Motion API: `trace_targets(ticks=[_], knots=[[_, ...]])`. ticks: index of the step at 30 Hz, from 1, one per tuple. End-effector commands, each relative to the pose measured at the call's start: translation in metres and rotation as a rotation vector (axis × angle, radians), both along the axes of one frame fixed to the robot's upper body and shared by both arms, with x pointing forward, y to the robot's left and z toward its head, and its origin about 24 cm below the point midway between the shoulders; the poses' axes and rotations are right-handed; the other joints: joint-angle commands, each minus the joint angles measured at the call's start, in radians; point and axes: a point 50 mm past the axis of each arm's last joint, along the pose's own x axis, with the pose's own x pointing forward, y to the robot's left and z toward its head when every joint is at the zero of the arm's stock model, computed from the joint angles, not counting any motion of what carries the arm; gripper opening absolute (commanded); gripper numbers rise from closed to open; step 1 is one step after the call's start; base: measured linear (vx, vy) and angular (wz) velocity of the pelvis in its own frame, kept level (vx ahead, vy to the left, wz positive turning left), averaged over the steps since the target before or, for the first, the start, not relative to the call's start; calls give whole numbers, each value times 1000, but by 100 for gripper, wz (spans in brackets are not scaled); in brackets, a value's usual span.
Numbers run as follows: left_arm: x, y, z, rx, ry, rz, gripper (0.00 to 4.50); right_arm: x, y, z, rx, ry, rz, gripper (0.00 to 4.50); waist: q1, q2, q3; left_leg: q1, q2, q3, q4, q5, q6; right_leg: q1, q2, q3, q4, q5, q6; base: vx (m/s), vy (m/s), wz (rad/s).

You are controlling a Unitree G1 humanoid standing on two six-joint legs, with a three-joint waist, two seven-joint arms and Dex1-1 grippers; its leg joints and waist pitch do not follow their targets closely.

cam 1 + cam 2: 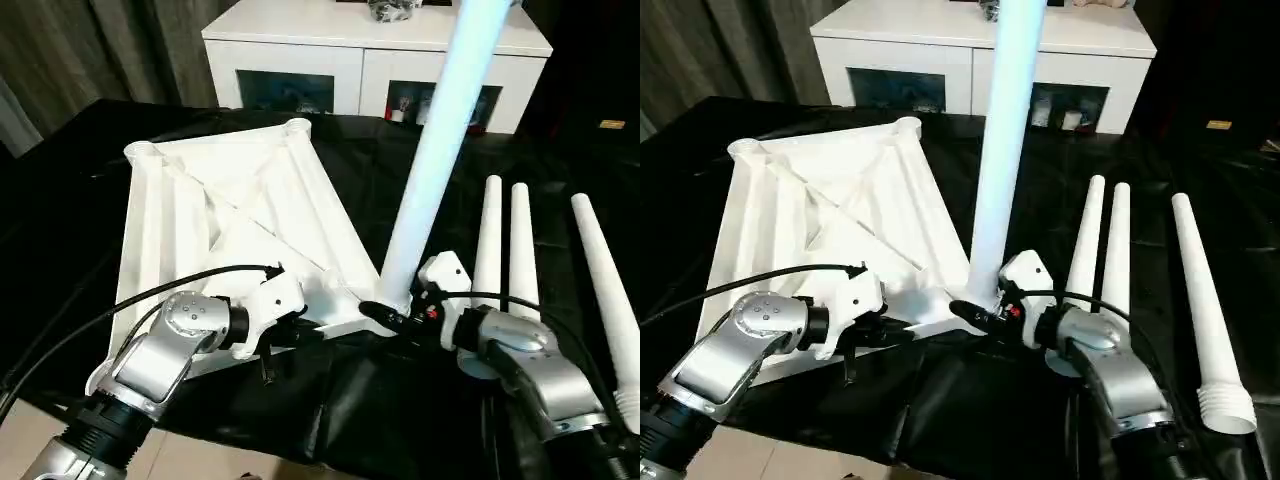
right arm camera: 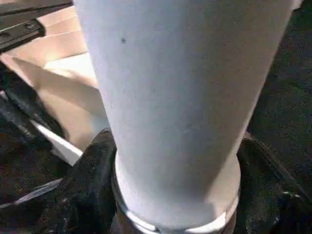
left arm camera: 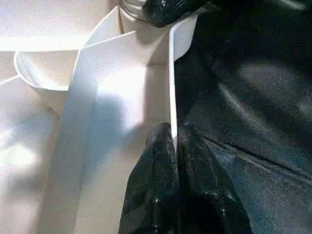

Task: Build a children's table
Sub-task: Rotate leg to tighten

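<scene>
**Q.** What is shown, and where is the workpiece located?

**A.** The children's table panel is laid ribbed side up on the black-covered tabletop, with the white cabinet behind it. One upright leg is stood at the panel's near corner socket, just beside the robot. Three loose legs are laid side by side on the cloth to the right, well apart from the panel.

**Q.** How are the jaws set?

**A.** The jaws of the left gripper are pressed together on the thin near rim of the panel. The jaws of the right gripper are closed around the base of the upright leg, one black finger to each side, just above the socket.

**Q.** How is the material expected to handle?

**A.** The panel is judged to be light, stiff moulded plastic. It is likely to slide on the cloth unless the rim is held. The leg is judged to be a hollow, smooth tube, light but long, so considerable leverage is to be expected from its free end.

**Q.** Where should hold be taken?

**A.** The leg is best gripped low, at its wide end, so that tilt is limited while it is pressed or turned home. The panel is best held by the rim near the working corner. Whether the leg is fully seated cannot be told.
</scene>
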Motion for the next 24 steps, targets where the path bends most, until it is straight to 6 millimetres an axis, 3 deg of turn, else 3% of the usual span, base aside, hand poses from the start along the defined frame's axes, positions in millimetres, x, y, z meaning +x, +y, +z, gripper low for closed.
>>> trace_targets(ticks=[1,5,6,8,9,11,15,17,18,22,24], knots=[[8,-7,4,-2,-41,52,0,3,3,-13,-59,33,-60,275,-6,-7,-60,-11,24,2,-84,-187,43,59,-45,47,-77,-338,-177,0,0,0],[22,-22,1,-6,-71,208,0,14,15,-27,-79,76,-264,274,-17,-13,-55,-4,20,1,-86,-244,21,56,-45,45,-91,-434,-146,0,0,0],[29,-33,1,-18,-77,296,0,23,19,-32,-72,94,-428,274,-24,-10,-54,4,16,-1,-85,-279,8,48,-47,41,-102,-513,-121,0,0,0],[32,-38,1,-27,-75,340,0,27,21,-34,-73,105,-501,274,-30,-11,-53,3,12,-5,-85,-294,2,51,-48,33,-112,-568,-91,0,0,0],[38,-52,2,-65,-78,438,0,32,31,-37,-53,124,-588,274,-29,-6,-55,5,13,-5,-84,-296,2,47,-50,33,-112,-567,-90,0,0,0],[42,-71,3,-105,-75,512,0,37,47,-39,-5,153,-670,274,-32,-8,-56,12,11,-4,-83,-312,10,41,-45,29,-120,-556,-81,0,0,0],[41,-85,3,-93,-110,487,0,43,75,-30,98,152,-608,274,-31,-4,-64,-5,15,-7,-91,-277,40,58,-47,29,-111,-452,-93,0,0,0],[40,-84,3,-84,-115,468,0,45,77,-24,119,120,-591,274,-30,-2,-67,-7,16,-5,-91,-261,46,59,-48,34,-105,-404,-110,0,0,0],[39,-82,4,-86,-123,454,0,44,78,-22,146,118,-570,309,-28,-1,-68,-7,16,-4,-91,-254,49,60,-48,35,-102,-383,-120,0,0,0],[40,-67,4,-66,-127,431,0,46,67,-14,207,74,-570,347,-27,-1,-69,-7,16,-2,-91,-252,59,61,-50,36,-100,-377,-131,0,0,0],[40,-61,4,-67,-124,419,0,47,61,-9,214,49,-573,365,-34,0,-71,-21,15,-6,-94,-221,64,70,-50,35,-97,-369,-127,0,0,0]])
